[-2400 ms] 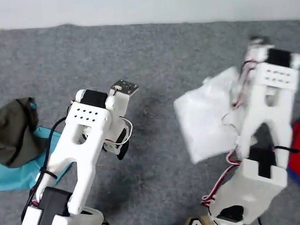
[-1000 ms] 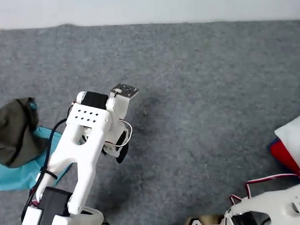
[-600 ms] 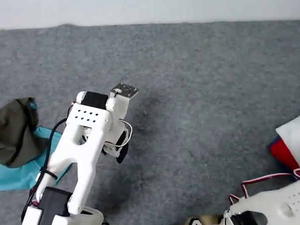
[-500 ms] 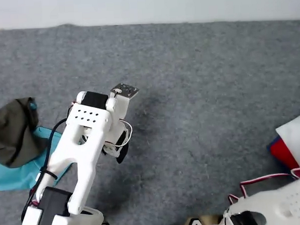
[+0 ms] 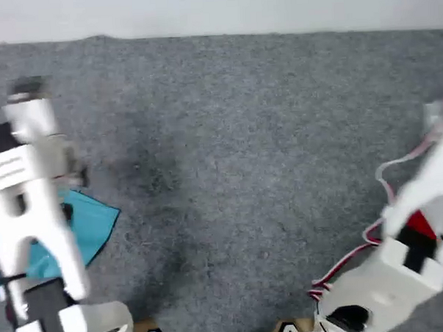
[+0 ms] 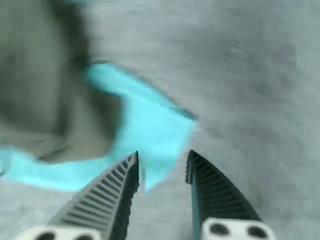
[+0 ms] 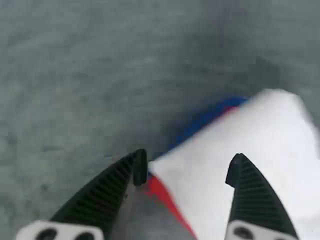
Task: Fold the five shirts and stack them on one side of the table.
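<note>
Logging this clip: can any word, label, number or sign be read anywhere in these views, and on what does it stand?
None can be read.
The white shirt, turquoise shirt, olive shirt and red shirt show plain cloth with no print.
The left arm and right arm carry no marking that can be made out.
The grey table shows no writing.

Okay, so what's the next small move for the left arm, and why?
Probably lower the left claw and close on the corner of the turquoise shirt. Its jaws stand open just over that edge, nothing is held, and the olive shirt seems to lie on the rest of it.
</note>
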Motion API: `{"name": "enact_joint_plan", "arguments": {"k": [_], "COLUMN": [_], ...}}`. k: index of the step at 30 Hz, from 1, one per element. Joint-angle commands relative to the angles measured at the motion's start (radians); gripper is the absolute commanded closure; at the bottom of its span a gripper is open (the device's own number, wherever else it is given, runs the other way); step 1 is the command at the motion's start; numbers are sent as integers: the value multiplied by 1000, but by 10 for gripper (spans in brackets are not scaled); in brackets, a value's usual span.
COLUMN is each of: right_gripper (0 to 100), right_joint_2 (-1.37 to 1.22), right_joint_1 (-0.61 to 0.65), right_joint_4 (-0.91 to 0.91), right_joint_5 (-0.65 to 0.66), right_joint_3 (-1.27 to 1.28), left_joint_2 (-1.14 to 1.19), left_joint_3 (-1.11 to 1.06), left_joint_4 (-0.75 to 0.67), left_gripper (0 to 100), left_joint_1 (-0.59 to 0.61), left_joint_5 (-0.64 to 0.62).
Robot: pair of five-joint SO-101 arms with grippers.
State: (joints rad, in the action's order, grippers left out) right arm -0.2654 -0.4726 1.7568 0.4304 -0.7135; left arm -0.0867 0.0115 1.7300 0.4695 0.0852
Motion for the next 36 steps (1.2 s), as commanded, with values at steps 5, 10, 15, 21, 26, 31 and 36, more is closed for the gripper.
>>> {"name": "enact_joint_plan", "arguments": {"k": [5, 10, 15, 21, 26, 31, 36], "right_gripper": [730, 729, 730, 731, 731, 732, 732], "right_joint_2": [42, 42, 42, 47, 44, 42, 42], "right_joint_1": [156, 165, 160, 157, 157, 160, 162], "right_joint_4": [35, 30, 31, 36, 36, 35, 33], "right_joint_5": [-12, -8, -6, -5, -5, -6, -6], "right_joint_3": [222, 341, 391, 423, 457, 511, 557], "left_joint_2": [-34, -17, 152, 381, 511, 591, 647], "left_joint_3": [53, 41, 41, 99, 271, 467, 657], "left_joint_4": [-64, -189, -339, -407, -290, -143, 28], "left_gripper": [844, 844, 844, 848, 876, 986, 987], "left_joint_1": [397, 502, 503, 488, 477, 476, 474], "left_joint_5": [247, 299, 319, 325, 325, 325, 324]}}
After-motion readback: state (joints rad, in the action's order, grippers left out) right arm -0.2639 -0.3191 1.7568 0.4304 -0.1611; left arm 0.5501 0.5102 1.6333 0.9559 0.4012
